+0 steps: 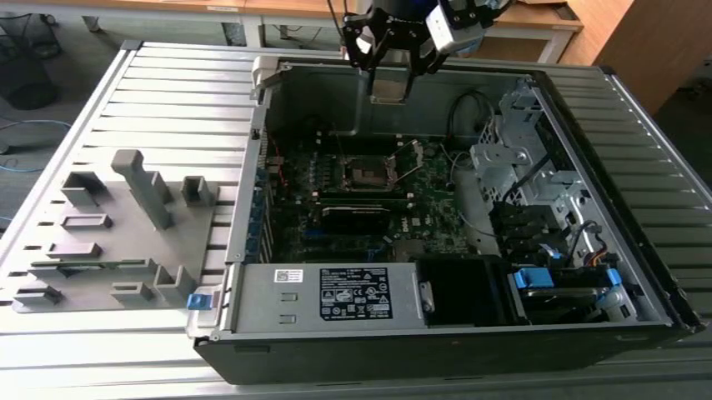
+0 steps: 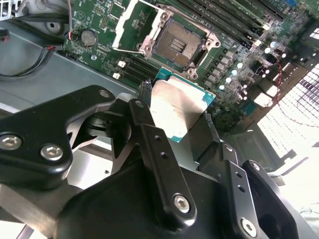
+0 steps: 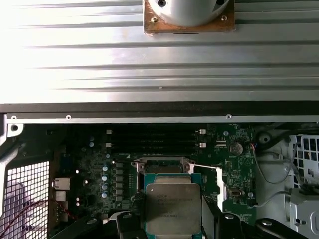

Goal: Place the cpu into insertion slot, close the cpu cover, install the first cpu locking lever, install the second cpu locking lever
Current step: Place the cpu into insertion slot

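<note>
Black two-finger gripper (image 2: 177, 102) part open on cpu (image 2: 182, 112), a small flat square chip with dull silver-tan metal top. Fingers (image 2: 146, 89) press two opposite edges.

Cpu hangs above open dark computer case (image 1: 445, 358), well apart from insertion slot (image 2: 177, 45), a small square black socket on dark green motherboard (image 2: 99, 55). Thin silver-grey cpu cover (image 2: 121, 30) stands flipped open beside slot.

Chip probably light, stiff and thin. Smooth edges maybe slippery, underside likely fragile. Edge hold seems right.
</note>
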`<action>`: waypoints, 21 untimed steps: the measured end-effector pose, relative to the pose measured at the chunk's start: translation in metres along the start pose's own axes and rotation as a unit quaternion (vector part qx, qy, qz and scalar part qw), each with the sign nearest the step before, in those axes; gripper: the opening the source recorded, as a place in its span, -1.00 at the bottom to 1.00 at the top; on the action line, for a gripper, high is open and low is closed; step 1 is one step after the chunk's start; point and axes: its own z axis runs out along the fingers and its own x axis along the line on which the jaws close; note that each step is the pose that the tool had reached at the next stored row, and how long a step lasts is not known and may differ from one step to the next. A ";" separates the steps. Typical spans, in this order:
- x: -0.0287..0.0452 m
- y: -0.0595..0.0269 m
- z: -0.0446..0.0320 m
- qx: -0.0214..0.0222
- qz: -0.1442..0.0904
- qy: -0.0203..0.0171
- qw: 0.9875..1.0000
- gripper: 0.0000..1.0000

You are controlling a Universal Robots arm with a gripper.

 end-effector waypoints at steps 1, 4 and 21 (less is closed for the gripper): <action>0.0000 -0.0001 0.0008 0.000 0.000 0.000 1.000 0.08; 0.0000 -0.0002 0.0019 0.000 0.000 0.000 1.000 0.08; -0.0001 -0.0004 0.0046 0.000 0.000 0.000 1.000 0.08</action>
